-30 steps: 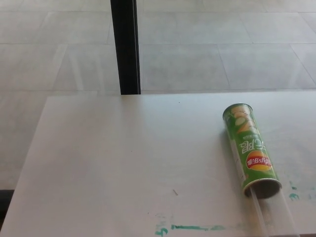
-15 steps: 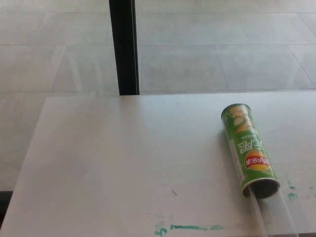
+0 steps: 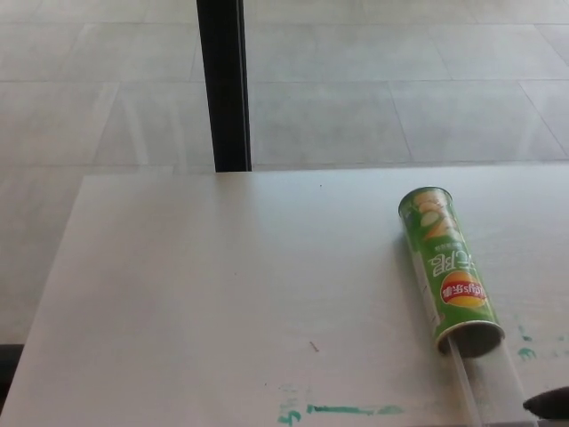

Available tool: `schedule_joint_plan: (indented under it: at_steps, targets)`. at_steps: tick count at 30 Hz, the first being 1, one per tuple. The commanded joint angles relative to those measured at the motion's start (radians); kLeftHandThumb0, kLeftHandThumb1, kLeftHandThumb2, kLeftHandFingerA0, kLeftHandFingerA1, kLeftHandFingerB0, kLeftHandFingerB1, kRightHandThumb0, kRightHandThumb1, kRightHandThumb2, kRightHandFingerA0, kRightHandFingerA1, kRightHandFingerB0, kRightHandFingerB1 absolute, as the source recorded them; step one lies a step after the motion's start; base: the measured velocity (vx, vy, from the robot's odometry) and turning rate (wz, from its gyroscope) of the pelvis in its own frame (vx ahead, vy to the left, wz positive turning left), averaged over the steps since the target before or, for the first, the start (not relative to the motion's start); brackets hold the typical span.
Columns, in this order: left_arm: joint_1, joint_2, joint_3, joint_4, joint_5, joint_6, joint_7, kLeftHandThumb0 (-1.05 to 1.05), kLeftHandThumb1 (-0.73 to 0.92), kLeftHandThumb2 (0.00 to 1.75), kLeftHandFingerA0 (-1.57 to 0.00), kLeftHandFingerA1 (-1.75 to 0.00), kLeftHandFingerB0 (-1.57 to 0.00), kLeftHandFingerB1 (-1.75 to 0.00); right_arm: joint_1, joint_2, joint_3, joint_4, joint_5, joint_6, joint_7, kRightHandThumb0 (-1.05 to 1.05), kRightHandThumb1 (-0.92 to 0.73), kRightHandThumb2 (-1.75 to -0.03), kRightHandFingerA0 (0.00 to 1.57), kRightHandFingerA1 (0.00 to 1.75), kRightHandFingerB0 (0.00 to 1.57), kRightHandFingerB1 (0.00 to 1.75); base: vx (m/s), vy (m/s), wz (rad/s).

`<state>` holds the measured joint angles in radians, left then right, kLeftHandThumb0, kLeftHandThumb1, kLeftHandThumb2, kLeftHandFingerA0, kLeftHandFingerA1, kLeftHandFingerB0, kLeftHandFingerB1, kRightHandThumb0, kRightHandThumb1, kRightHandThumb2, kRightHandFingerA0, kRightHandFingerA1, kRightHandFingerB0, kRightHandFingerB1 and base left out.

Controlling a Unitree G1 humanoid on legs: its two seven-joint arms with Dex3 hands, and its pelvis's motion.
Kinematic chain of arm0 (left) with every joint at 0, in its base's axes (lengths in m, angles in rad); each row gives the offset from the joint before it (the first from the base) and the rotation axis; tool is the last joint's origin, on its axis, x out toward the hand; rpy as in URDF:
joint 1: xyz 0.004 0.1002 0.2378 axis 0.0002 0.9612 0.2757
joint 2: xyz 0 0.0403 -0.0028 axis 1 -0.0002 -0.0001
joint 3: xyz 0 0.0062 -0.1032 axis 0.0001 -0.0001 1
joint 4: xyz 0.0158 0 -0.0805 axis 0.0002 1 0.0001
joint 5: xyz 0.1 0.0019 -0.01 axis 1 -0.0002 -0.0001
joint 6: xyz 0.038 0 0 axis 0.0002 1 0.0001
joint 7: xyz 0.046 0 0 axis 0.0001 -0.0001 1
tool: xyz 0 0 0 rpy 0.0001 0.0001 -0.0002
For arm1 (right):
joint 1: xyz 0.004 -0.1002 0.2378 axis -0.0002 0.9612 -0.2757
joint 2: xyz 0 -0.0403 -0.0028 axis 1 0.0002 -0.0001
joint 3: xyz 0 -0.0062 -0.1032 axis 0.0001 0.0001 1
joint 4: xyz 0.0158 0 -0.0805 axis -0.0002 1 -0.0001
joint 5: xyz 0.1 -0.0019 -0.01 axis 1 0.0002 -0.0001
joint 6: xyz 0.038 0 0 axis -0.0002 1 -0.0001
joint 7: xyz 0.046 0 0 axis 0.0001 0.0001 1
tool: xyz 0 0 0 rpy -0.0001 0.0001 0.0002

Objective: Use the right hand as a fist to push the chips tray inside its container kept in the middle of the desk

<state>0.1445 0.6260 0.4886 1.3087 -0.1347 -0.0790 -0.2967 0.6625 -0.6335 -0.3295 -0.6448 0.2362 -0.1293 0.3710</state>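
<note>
I see only a dark sliver of my right robot hand (image 3: pixel 548 404) at the lower right edge; I cannot tell how its fingers are set. Just left of it lies the clear chips tray (image 3: pixel 489 382), sticking out of the green chips can (image 3: pixel 447 269), which lies on its side beyond. Green marker smears (image 3: pixel 342 410) stain the tabletop (image 3: pixel 222 294) well to the left. Nothing lies between hand and tray.

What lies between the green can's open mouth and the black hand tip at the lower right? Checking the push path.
Only the clear chips tray, sticking out of the green can toward the right hand, in the head view.
</note>
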Motion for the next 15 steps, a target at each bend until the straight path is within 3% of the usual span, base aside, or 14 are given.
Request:
schedule_joint_plan:
  at_steps: [1,5,6,7,9,10,13,14,15]
  targets:
    - [0.015,0.030,0.004,0.000,-0.015,-0.026,-0.018,-0.67,0.79,0.64,-0.47,-0.49,-0.37,-0.40,0.032,-0.145,0.010,-0.011,-0.142,-0.037,0.178,-0.59,-0.79,-0.64,0.83,0.67,0.61,0.45,0.00,0.000,0.00]
    - [0.015,0.030,0.007,0.001,-0.019,-0.025,-0.017,-0.66,0.78,0.63,-0.48,-0.48,-0.38,-0.40,0.027,-0.167,0.029,-0.013,-0.234,-0.050,0.157,-0.60,-0.80,-0.64,0.82,0.66,0.61,0.45,0.00,0.000,0.00]
    - [0.014,0.028,0.012,0.001,-0.023,-0.025,-0.017,-0.68,0.61,0.98,-0.43,-0.60,-0.34,-0.54,0.021,-0.184,0.053,-0.018,-0.325,-0.049,0.145,-0.57,-0.79,-0.63,0.78,0.66,0.60,0.46,0.00,0.000,0.00]
    - [0.015,0.028,0.014,0.000,-0.026,-0.026,-0.019,-0.68,0.61,0.98,-0.43,-0.60,-0.34,-0.54,0.012,-0.198,0.075,-0.018,-0.395,-0.050,0.137,-0.57,-0.79,-0.63,0.78,0.67,0.61,0.47,0.00,0.000,0.00]
    - [0.012,0.030,0.015,0.000,-0.027,-0.022,-0.018,-0.66,0.62,0.98,-0.43,-0.60,-0.32,-0.53,0.002,-0.208,0.107,-0.009,-0.443,-0.035,0.133,-0.56,-0.77,-0.63,0.77,0.69,0.60,0.48,0.00,0.000,0.00]
    - [0.011,0.029,0.016,0.002,-0.027,-0.024,-0.015,-0.65,0.78,0.63,-0.50,-0.51,-0.38,-0.40,-0.005,-0.212,0.122,0.000,-0.460,-0.036,0.134,-0.53,-0.77,-0.63,0.76,0.68,0.59,0.49,0.00,0.000,0.00]
    - [0.009,0.028,0.016,0.003,-0.027,-0.024,-0.013,-0.65,0.78,0.63,-0.50,-0.51,-0.38,-0.40,-0.011,-0.215,0.130,0.003,-0.471,-0.034,0.133,-0.53,-0.77,-0.63,0.76,0.68,0.59,0.49,0.00,0.000,0.00]
    - [0.009,0.029,0.011,0.002,-0.022,-0.027,-0.012,-0.67,0.63,0.98,-0.44,-0.60,-0.33,-0.53,-0.016,-0.215,0.143,0.010,-0.507,-0.036,0.122,-0.56,-0.78,-0.63,0.78,0.69,0.60,0.48,0.00,0.000,0.00]
    - [0.006,0.029,0.016,0.004,-0.027,-0.021,-0.013,-0.65,0.78,0.63,-0.51,-0.51,-0.39,-0.41,-0.027,-0.223,0.160,0.017,-0.536,-0.027,0.122,-0.57,-0.79,-0.63,0.76,0.66,0.59,0.47,0.00,0.000,0.00]
